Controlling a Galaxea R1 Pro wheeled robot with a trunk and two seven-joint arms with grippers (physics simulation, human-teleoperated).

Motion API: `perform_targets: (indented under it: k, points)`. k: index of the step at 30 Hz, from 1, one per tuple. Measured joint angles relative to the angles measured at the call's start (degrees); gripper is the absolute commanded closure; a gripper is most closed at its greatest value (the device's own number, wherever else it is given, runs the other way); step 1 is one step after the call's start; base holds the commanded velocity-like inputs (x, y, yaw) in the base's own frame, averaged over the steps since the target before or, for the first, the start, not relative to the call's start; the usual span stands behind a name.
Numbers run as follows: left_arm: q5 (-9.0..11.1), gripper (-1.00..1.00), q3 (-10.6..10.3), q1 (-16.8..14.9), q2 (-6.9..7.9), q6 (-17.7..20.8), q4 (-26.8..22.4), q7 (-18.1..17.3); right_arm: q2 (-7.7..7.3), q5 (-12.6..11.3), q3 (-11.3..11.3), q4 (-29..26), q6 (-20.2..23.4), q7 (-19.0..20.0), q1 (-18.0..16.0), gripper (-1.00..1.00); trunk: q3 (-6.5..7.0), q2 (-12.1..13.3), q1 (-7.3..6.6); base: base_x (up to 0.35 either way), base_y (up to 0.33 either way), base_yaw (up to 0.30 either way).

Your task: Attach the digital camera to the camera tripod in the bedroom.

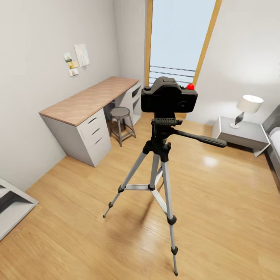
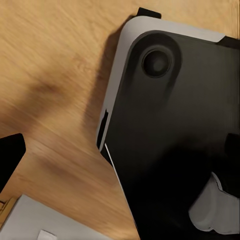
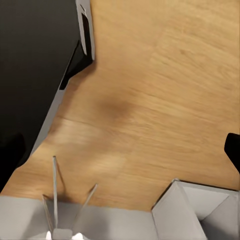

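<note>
The black digital camera (image 1: 168,97), with its round red button (image 1: 190,86) on top, sits on the head plate of the camera tripod (image 1: 157,155). The tripod stands on the light wood bedroom floor with three silver legs spread. Its long black pan handle (image 1: 202,139) points right. In the left wrist view my left gripper (image 2: 120,160) hangs over the floor beside my own dark base (image 2: 170,125), one black fingertip (image 2: 10,155) at the picture's edge. My right gripper (image 3: 120,150) also looks down at floor, with a fingertip (image 3: 233,149) at the edge. Both stand open and hold nothing.
A wood-topped desk with grey drawers (image 1: 89,101) and a round stool (image 1: 121,116) stand behind the tripod on the left. A tall window (image 1: 179,39) is beyond. A nightstand (image 1: 243,134) with a lamp (image 1: 247,107) and a bed edge (image 1: 274,144) are right. A grey shelf (image 1: 11,202) lies near left.
</note>
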Motion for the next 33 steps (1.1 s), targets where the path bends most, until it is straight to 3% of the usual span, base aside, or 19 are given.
perform_targets:
  k: [11, 33]
  points:
    - [0.0, -1.00, 0.1, 0.0, -1.18, 0.0, -0.1, 0.0, 0.16, 0.3, 3.3, 0.1, -0.1, 0.0, 0.0, -1.00, 1.02, 0.0, 0.00, 0.000, 0.000, 0.000]
    - [-0.4, -1.00, 0.1, 0.0, -1.29, 0.0, -0.2, 0.0, 0.17, 0.2, 3.9, 0.4, -1.8, -0.1, 0.0, -1.00, 3.06, 0.0, 0.00, 0.000, 0.000, 0.000]
